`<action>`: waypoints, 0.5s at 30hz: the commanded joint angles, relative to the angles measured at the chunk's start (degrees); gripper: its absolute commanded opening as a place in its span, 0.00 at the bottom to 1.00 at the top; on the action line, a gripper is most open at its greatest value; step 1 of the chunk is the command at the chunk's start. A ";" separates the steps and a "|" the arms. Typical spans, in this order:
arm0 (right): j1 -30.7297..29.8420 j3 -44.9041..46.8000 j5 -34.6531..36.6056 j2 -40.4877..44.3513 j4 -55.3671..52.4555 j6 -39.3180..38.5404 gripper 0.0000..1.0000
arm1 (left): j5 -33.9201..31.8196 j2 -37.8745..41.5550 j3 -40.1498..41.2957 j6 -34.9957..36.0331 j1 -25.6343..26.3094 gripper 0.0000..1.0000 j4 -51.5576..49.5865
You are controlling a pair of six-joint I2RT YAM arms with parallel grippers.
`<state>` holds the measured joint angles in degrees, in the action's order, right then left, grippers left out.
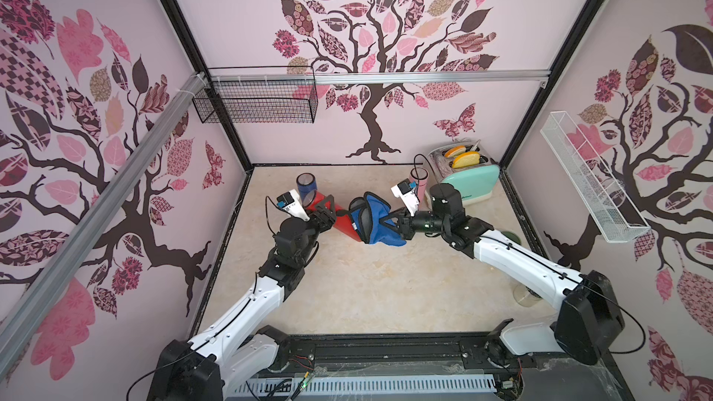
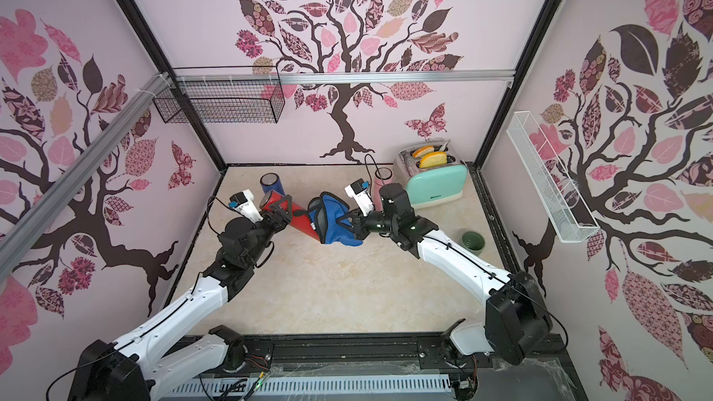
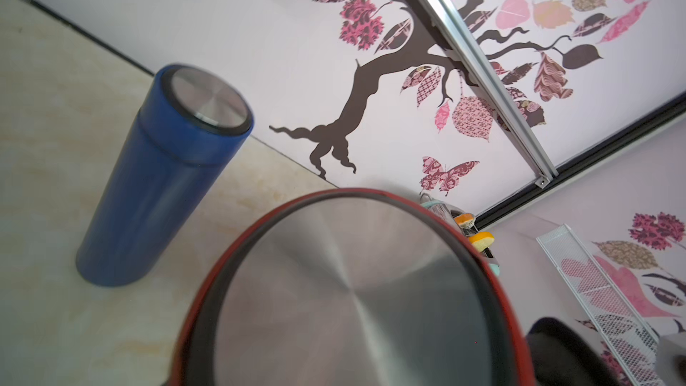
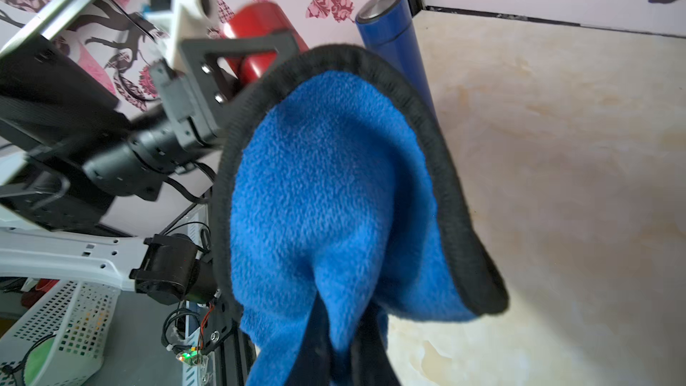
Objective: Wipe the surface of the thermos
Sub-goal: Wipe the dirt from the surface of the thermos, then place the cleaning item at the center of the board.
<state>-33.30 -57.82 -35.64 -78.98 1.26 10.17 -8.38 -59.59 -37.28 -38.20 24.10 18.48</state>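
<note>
The left tool [image 1: 326, 212] is clamping the red thermos [image 1: 342, 223] near its lid end, jaws set wide around the body. It is holding the thermos tilted, apparently clear of the counter [image 1: 366, 283], just right of the upright blue thermos [image 1: 306, 185]. The red thermos's long axis is running from its steel lid, beside the blue thermos, rightward and down toward the right tool [image 1: 389, 221]. A cloth [image 1: 372, 216] is covering that far end. The right tool is pinching the cloth with jaws fully closed, sitting farther right of the blue thermos and end-on to the red one. The right arm is therefore lying nearer the bare body, and I judge the wiping stroke is going to run along the axis, leftward toward the left tool.
</note>
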 commanded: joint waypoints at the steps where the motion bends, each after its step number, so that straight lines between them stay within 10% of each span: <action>1: -0.40 2.56 2.82 1.37 -4.89 -2.57 0.00 | 3.49 -2.68 -5.82 14.14 0.24 0.00 -0.25; 15: -7.71 10.84 11.27 -3.71 -0.22 -2.02 0.00 | 10.65 -24.40 -20.33 32.75 0.70 0.00 6.53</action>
<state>-40.05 -47.13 -26.46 -81.25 -1.65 8.03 0.21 -81.54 -54.81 -10.96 24.58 18.46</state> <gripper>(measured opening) 0.066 0.655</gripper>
